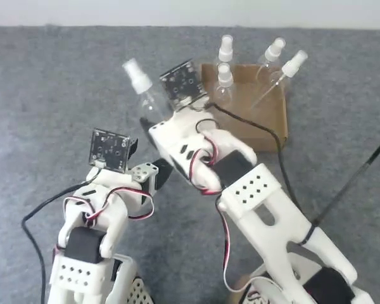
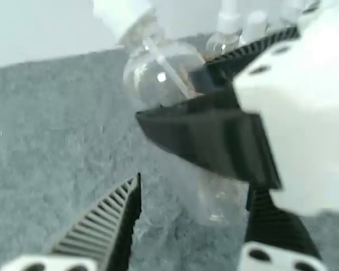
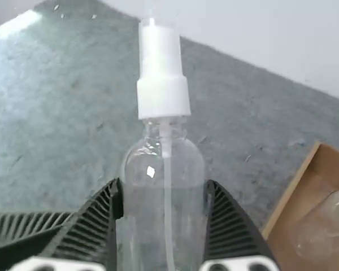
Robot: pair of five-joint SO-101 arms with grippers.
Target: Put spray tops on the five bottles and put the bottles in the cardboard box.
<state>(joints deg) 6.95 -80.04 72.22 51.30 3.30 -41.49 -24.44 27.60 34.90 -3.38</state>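
At mid-table [image 1: 50,95], just left of the box [image 1: 275,123]:

- Item 1: bottle [image 1: 154,104], clear, with spray top [image 1: 137,73] fitted. It is lifted off the table and tilted, with the top leaning far-left. The right arm [image 1: 196,152] has it. Its jaws are closed on the bottle's body below the shoulder, one on each side.
- Item 2: four bottles [image 1: 225,88] inside the box, each with a top on. Two are at the far-left of the box and two lean at the far-right.
- Item 3: left arm [image 1: 107,202], near-left. Its jaws are spread wide and empty. They sit just near of the held bottle's base, and we cannot tell whether they touch it.

Step in hand, as we judge it: the fifth and last bottle is topped, so only boxing remains.

The next move, as we judge it, calls for:
- carrying the bottle right, over the box's left wall
- lowering it onto free floor on the box's near side, clear of the four bottles already there
- parting the right jaws only once the base is seated
- keeping the left jaws out of the path
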